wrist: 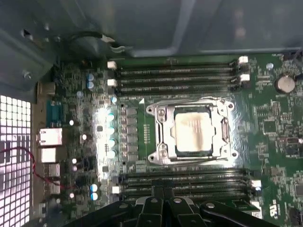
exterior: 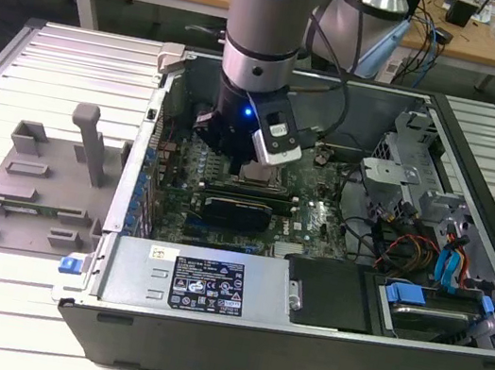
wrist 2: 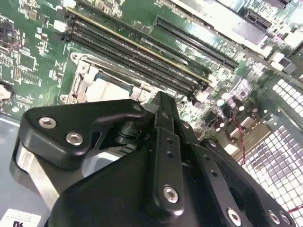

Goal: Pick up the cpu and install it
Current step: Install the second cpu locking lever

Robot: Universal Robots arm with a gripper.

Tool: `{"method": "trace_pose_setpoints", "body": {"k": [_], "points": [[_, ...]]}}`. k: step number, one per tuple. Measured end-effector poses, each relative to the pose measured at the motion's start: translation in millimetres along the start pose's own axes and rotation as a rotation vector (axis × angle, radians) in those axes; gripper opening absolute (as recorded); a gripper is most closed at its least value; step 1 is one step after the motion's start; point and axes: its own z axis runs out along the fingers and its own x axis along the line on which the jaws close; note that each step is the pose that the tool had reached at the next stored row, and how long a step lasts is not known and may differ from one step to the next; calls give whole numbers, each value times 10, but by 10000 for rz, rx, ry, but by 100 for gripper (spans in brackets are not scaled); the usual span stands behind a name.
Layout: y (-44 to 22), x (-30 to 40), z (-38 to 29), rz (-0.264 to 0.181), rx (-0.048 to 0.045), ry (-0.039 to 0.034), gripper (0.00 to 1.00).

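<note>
CPU (wrist: pixel 193 130) lies flat in its metal-framed socket (wrist: pixel 158 132) on the green motherboard (wrist: pixel 272 118), just beyond my gripper (wrist: pixel 163 203) in the first wrist view, apart from my black fingers (wrist: pixel 156 210), which look drawn together with nothing visibly between them. Rows of dark memory slots (wrist: pixel 175 78) run on both sides of the socket. In the exterior view I hang inside the open computer case (exterior: pixel 296 342), over the board.
</note>
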Motion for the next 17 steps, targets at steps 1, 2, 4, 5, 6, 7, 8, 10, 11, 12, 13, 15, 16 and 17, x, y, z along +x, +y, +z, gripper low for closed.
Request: {"method": "trace_pose_setpoints", "body": {"k": [1, 2, 4, 5, 6, 7, 8, 10, 11, 12, 13, 15, 16, 17], "points": [[1, 0, 0, 1, 18, -1, 11], [6, -21, 0, 2, 22, 0, 11], [14, -92, 2, 4, 22, -1, 11], [27, -168, 3, 1, 23, -1, 11], [34, -209, 4, 3, 24, -1, 11], [42, -246, 5, 2, 26, -1, 11], [73, -323, 8, 1, 27, -2, 11], [188, -327, 19, 2, 27, -1, 11], [294, -346, 29, 0, 27, -1, 11], [327, -432, 33, 3, 32, -1, 11], [333, -513, 33, -2, 36, -1, 11], [334, -518, 34, 0, 35, -1, 11], [334, -518, 34, 1, 36, -1, 11], [334, -519, 34, 0, 35, -1, 11]]}}
